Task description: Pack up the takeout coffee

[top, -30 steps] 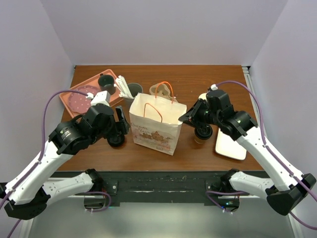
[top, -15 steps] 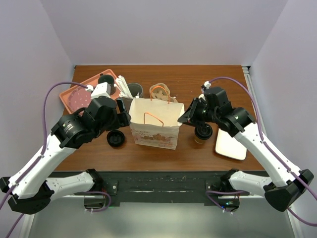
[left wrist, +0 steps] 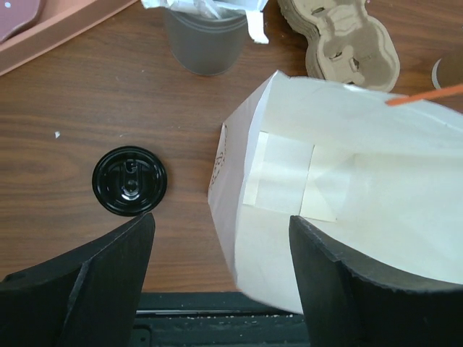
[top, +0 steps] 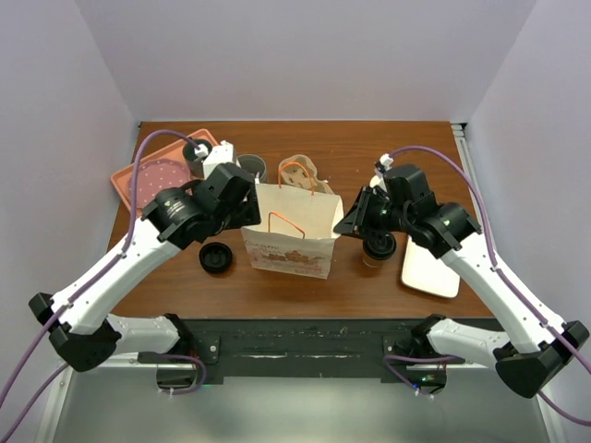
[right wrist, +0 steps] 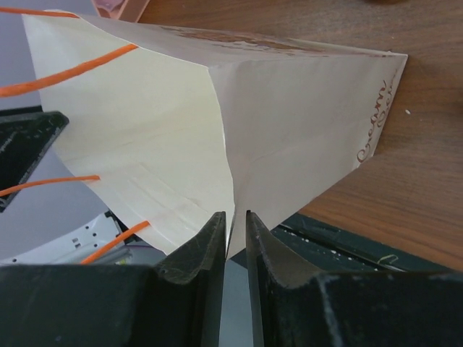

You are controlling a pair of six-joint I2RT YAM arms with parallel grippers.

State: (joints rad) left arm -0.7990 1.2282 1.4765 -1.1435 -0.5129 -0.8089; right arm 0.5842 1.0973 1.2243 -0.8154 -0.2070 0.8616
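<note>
The takeout coffee (top: pixel 372 261) is judged to be the tan-brown shape standing on the table (top: pixel 369 148) just right of the paper bag (top: pixel 288 235). It is partly hidden beneath the right arm, but the black lid on its top can be made out. A black lid (left wrist: pixel 130 181) lies by itself on the table, on the bag's other side, but the cup has a lid of its own. Such a cup would be expected to be light, thin-walled and easily crushed, and liable to spill if tipped. It would best be taken around the side wall at mid-height, with mild pressure, and kept upright. The right pincer (right wrist: pixel 235 217) is clenched on the bag's upper right edge, with a fold of paper nipped between its fingers and the forearm reaching in from the right, low over the cup. The left pincer (left wrist: pixel 221 220) is released, its fingers spread wide above the bag's left corner with nothing held, and its arm is raised and bent over from the left. A cardboard cup carrier (left wrist: pixel 340 43) is seen behind the bag.
</note>
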